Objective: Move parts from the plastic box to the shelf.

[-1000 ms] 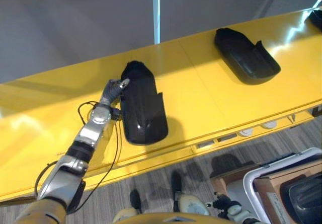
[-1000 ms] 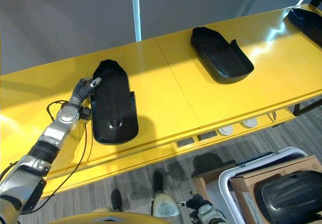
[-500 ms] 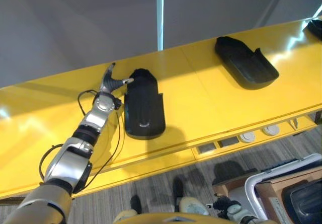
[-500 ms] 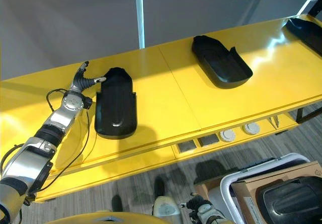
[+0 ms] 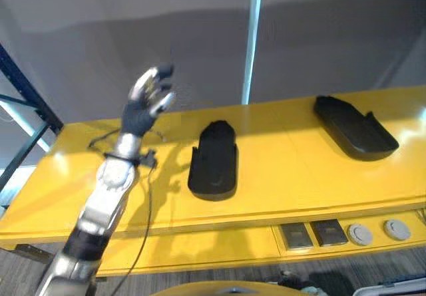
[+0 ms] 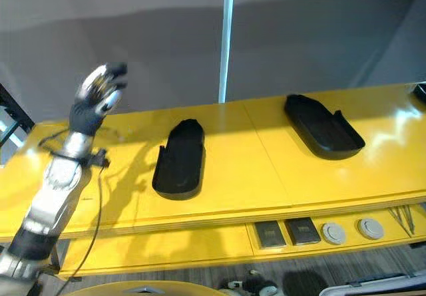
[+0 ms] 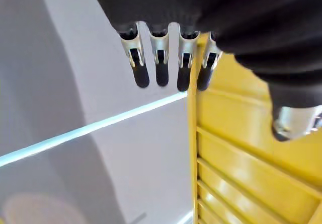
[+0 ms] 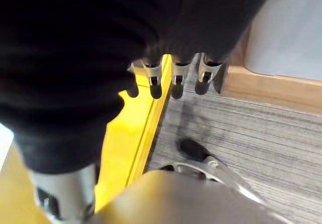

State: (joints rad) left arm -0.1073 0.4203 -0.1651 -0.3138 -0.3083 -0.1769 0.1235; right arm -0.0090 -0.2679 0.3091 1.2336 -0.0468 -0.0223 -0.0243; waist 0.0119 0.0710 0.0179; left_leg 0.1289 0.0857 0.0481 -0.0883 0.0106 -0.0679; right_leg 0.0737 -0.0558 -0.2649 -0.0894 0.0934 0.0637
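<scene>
Black parts (image 5: 214, 160) (image 5: 353, 127) lie on the yellow shelf (image 5: 286, 183); raised left hand (image 5: 148, 96) spread, empty; right hand (image 8: 173, 73) relaxed near the floor (image 8: 241, 133).

shelf (image 5: 279, 176): yellow | parts (image 5: 214, 160): black | wall (image 5: 100, 36): grey

The shelf (image 5: 279, 176) is smooth yellow metal with a soft sheen. On it, two parts (image 5: 214, 159) (image 5: 353, 135) look like black, slightly glossy moulded plastic. Below the shelf, the floor (image 8: 251, 148) is matt grey wood-grain.
</scene>
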